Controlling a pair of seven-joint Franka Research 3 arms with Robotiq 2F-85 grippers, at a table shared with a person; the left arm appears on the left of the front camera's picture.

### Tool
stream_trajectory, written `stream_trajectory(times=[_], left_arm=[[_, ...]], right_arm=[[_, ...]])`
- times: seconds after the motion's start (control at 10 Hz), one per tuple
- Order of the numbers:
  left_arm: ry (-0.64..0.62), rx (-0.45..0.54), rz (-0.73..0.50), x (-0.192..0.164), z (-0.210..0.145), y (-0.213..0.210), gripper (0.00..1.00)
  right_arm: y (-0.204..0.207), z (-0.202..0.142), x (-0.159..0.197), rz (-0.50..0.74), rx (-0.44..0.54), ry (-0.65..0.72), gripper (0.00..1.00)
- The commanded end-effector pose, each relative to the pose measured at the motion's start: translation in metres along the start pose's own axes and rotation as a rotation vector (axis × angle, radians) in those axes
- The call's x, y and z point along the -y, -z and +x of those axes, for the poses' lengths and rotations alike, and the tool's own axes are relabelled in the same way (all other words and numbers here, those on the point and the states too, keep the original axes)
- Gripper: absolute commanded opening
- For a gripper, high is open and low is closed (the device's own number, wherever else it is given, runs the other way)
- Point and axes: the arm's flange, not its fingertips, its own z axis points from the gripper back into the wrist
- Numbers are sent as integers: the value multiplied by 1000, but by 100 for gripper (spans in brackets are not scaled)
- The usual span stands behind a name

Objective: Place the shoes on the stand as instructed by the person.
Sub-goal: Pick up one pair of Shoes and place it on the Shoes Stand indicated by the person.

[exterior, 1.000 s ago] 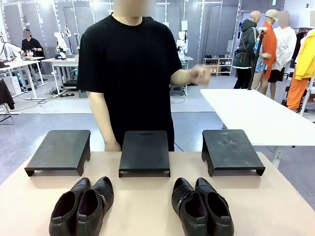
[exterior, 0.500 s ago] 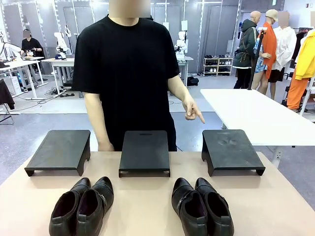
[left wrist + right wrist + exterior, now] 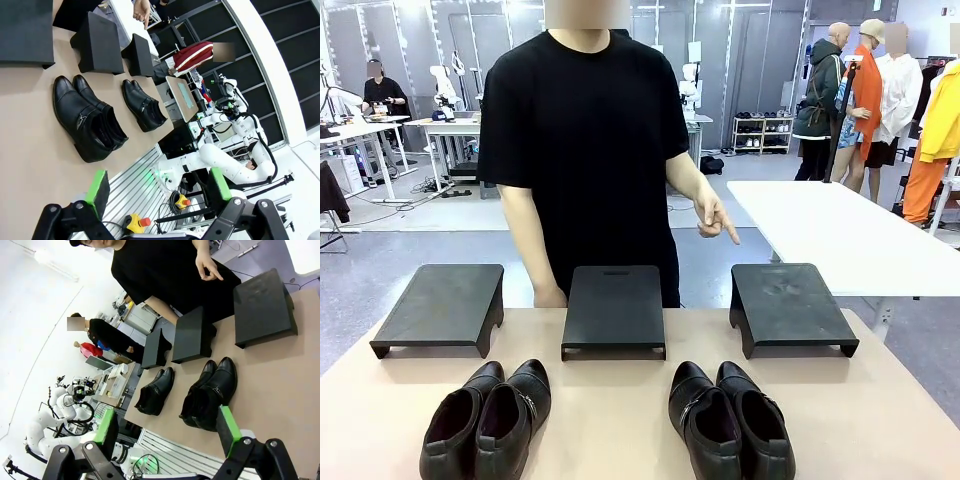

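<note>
- Looking across the front view, we judge the task not yet begun. The left pair of shoes at 7 o'clock and the right pair of shoes at 5 o'clock both sit on the table. The left stand, middle stand and right stand carry nothing.
- The person's hand hangs at 1 o'clock, forefinger aimed down toward the right stand, so every lift and placing is left.
- Each shoe's long axis runs near to far, toes toward 12 o'clock and openings toward 6. The left pair tips slightly to 1, the right pair to 11.
- In the left wrist view, the left gripper stands wide with nothing between its green pads. The left pair of shoes lies at 10 o'clock, well apart from it.
- In the right wrist view, the right gripper is equally wide and empty. The right pair of shoes lies near it at 1 o'clock, toes toward the right stand. From this skewed angle the finger probably means that stand, though we cannot be sure.
</note>
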Motion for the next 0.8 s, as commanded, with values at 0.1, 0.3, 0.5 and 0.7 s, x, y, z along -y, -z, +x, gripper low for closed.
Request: stream_trajectory(times=[0.1,0.3,0.5,0.7], left_arm=[[26,4,-18,-1,1,-2,100],[26,4,-18,-1,1,-2,100],[26,4,-18,-1,1,-2,100],[26,4,-18,-1,1,-2,100]], right_arm=[[10,6,-18,-60,-81,-36,100],[53,23,-56,-128,-271,-105,100],[107,36,-84,-190,-441,-158,100],[175,34,-102,-232,-618,-200,100]])
